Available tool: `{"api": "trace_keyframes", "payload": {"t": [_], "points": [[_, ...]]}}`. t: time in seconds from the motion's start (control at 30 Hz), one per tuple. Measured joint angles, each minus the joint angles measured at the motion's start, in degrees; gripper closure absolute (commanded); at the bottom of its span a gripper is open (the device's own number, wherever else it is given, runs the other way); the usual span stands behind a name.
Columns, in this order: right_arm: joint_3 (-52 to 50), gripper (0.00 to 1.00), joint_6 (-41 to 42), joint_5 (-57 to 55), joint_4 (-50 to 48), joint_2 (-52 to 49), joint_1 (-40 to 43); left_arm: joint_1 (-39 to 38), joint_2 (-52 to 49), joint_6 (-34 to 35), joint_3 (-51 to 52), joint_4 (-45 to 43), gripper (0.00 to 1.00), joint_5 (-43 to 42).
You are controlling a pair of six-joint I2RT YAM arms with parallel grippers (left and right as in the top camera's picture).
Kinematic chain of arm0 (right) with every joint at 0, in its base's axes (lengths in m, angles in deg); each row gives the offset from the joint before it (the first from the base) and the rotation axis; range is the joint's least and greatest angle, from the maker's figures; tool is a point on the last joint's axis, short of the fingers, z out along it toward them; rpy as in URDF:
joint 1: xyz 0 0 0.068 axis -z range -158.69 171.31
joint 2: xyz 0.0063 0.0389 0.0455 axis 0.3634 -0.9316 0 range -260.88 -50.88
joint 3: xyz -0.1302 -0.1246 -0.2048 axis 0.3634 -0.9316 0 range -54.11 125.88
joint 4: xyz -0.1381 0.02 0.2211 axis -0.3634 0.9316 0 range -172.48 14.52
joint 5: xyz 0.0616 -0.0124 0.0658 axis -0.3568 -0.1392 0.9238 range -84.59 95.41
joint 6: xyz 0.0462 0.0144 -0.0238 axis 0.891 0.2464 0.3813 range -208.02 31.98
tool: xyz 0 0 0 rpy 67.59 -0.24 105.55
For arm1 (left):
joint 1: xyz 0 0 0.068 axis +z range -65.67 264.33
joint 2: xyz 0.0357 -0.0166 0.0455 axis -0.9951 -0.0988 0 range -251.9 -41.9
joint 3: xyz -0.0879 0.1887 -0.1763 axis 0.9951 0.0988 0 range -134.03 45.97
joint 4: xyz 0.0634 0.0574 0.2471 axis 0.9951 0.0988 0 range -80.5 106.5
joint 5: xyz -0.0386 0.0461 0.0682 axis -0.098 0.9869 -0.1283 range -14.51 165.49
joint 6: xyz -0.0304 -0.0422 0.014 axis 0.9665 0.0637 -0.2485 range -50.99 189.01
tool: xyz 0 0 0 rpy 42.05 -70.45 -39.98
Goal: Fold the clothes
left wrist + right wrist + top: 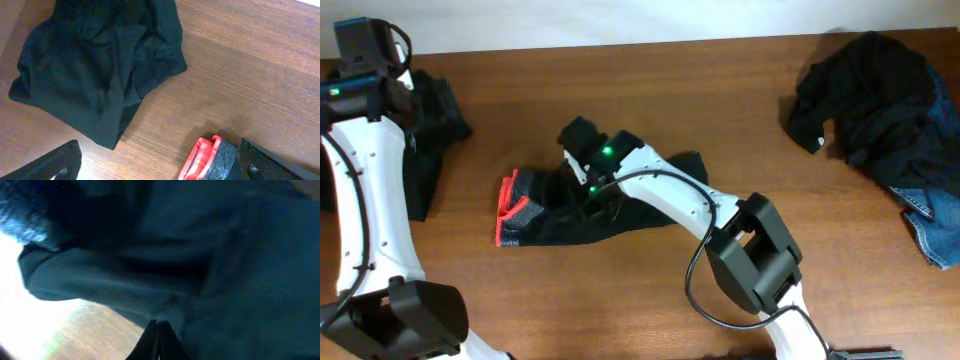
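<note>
Red-and-grey banded garment [535, 215] sits pinched in my closed right claw [158, 331], while my left claw [160, 167] hangs spread wide near a black garment [90, 65]

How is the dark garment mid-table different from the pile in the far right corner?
The middle garment lies fairly flat; the corner pile is a crumpled heap. The middle garment has a red-and-grey band; the corner pile shows blue denim. The right gripper pinches the middle garment; nothing touches the corner pile. Both are mostly dark fabric.
</note>
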Motion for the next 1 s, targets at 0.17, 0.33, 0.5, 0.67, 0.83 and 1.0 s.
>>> {"api": "trace_keyframes", "payload": {"t": [0.17,0.33,0.5,0.67,0.83,1.0], "points": [[0.0,0.96,0.0,0.4,-0.7,0.0,-0.6,0.3,0.0,0.0,0.0,0.0,0.01,-0.6],[3.4,0.77,-0.2,0.9,3.1,0.0,2.8,0.3,0.0,0.0,0.0,2.3,0.01,-4.0],[14.3,0.27,-1.2,1.0,10.3,0.0,10.7,0.3,0.0,0.0,0.0,7.5,0.01,-10.9],[22.8,0.18,-3.6,0.9,16.5,1.1,18.8,-0.6,0.0,-1.1,2.1,11.1,0.0,-17.9],[23.8,0.14,-6.2,1.0,20.7,1.9,25.1,-2.0,0.0,-4.2,10.8,11.0,0.01,-25.6],[23.8,0.1,-8.5,1.0,23.2,1.9,30.2,-2.2,-0.2,-10.0,20.0,11.3,0.01,-31.3]]}}
